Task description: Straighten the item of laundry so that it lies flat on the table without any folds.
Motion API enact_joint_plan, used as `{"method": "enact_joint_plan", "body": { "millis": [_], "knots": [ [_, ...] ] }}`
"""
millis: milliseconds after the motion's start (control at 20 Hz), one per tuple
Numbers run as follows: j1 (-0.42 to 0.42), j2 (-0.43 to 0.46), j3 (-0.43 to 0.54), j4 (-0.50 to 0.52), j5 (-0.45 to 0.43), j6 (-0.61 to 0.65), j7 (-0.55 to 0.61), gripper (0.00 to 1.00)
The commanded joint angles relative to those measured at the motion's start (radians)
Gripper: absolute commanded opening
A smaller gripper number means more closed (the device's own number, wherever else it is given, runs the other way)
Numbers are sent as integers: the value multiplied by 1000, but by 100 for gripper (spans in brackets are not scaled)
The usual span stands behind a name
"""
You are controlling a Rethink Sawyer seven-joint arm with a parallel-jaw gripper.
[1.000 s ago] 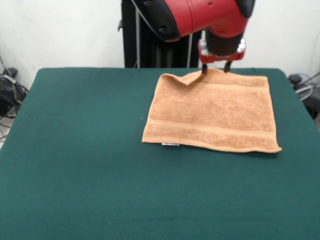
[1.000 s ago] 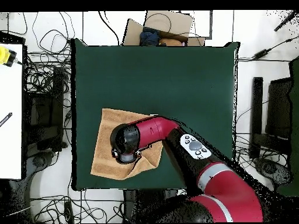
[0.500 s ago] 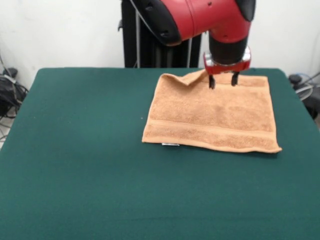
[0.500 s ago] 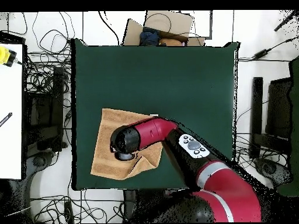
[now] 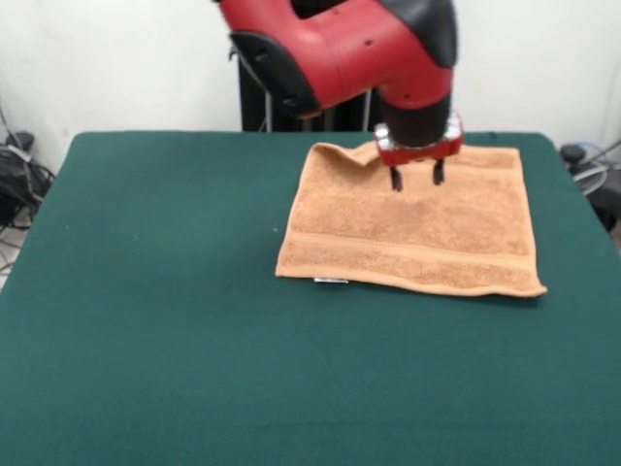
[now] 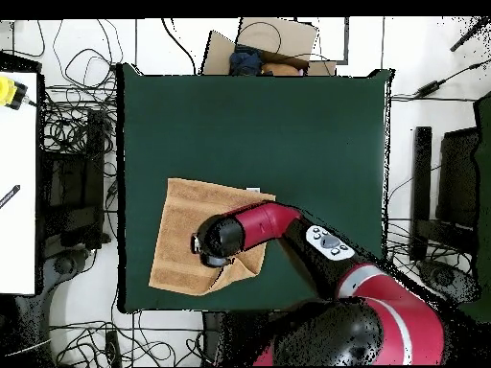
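Towel [image 5: 412, 223] lies mostly flat on the table [image 5: 175, 320], toward its far right part, long axis across the table, white tag [image 5: 331, 281] on the near edge. Far left corner looks rumpled, perhaps folded. Gripper [image 5: 415, 181] hovers above it, fingers apart, empty.

The gripper [image 5: 416, 179] hangs over the tan towel [image 5: 412, 221], fingers apart and empty — the towel's far-left corner is rumpled on the green table [image 5: 146, 291].
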Motion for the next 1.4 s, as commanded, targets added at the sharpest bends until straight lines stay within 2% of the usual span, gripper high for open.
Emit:
{"method": "enact_joint_plan", "body": {
  "millis": [50,150,350,500,800,950,1150,1300,1400],
  "knots": [
    [-87,49,-17,-21,-61,43,-184,100],
    [-117,35,-10,3,-72,47,-201,100],
    [-204,-133,42,163,-39,77,-209,100],
    [-266,-199,80,247,-15,95,-224,100],
    [-345,-209,80,350,-86,35,-218,100],
    [-355,-233,53,442,-140,-47,-151,100],
    [-306,-214,-32,503,-279,-197,-8,100],
    [-191,-124,-157,454,-436,-350,139,100],
    [-70,-50,-262,397,-508,-476,246,100]
  ]
}}
